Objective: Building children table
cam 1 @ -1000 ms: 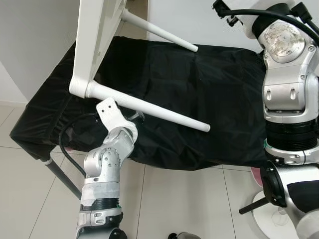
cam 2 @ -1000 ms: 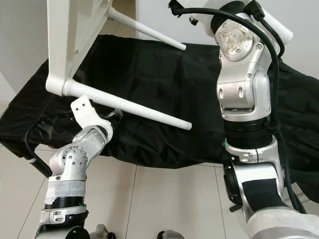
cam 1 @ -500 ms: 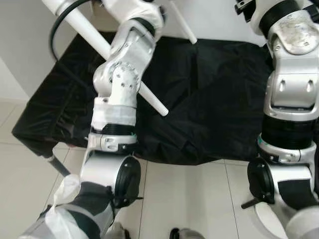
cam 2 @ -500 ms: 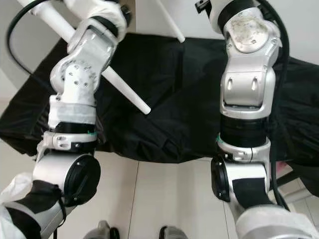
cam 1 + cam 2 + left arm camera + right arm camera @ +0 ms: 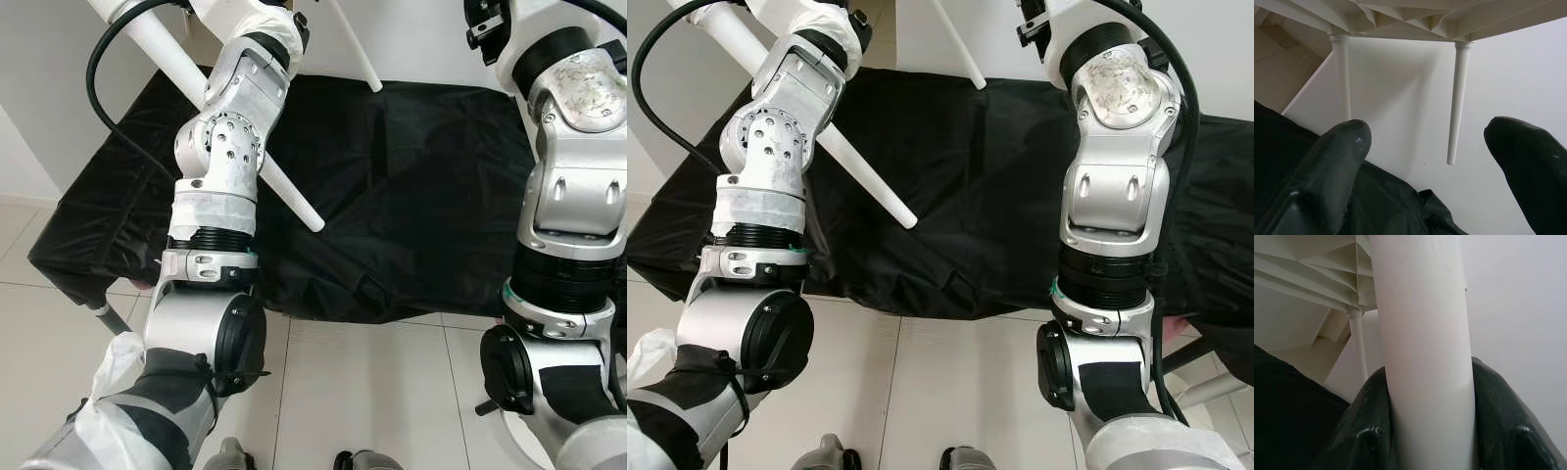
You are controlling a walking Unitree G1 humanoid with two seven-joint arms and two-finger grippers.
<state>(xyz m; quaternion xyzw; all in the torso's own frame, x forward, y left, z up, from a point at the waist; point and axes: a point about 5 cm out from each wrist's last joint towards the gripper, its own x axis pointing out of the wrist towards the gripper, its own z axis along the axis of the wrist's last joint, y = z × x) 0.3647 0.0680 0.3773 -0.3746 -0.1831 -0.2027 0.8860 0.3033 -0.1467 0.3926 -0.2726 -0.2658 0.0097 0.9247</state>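
Note:
The white children's table is held up in the air. One of its legs (image 5: 294,201) slants down over the black cloth behind my raised left arm (image 5: 230,137), and a second leg (image 5: 358,54) ends near the wall. My left gripper (image 5: 1427,142) is open with nothing between its fingers (image 5: 1342,147). It looks up at the ribbed underside of the table top (image 5: 1415,19) and two legs (image 5: 1457,98). My right gripper (image 5: 1425,396) is shut on a thick white table leg (image 5: 1422,333), with one black finger (image 5: 1498,406) on each side.
A black cloth (image 5: 421,176) covers a low, wide surface in front of me, against a white wall. Pale floor tiles (image 5: 362,392) lie between it and my feet. A grey metal strut (image 5: 103,315) shows under the cloth's left corner.
The table has stayed up in the air, its legs pointing downward. My left arm has swung up from below the leg to beside the table.

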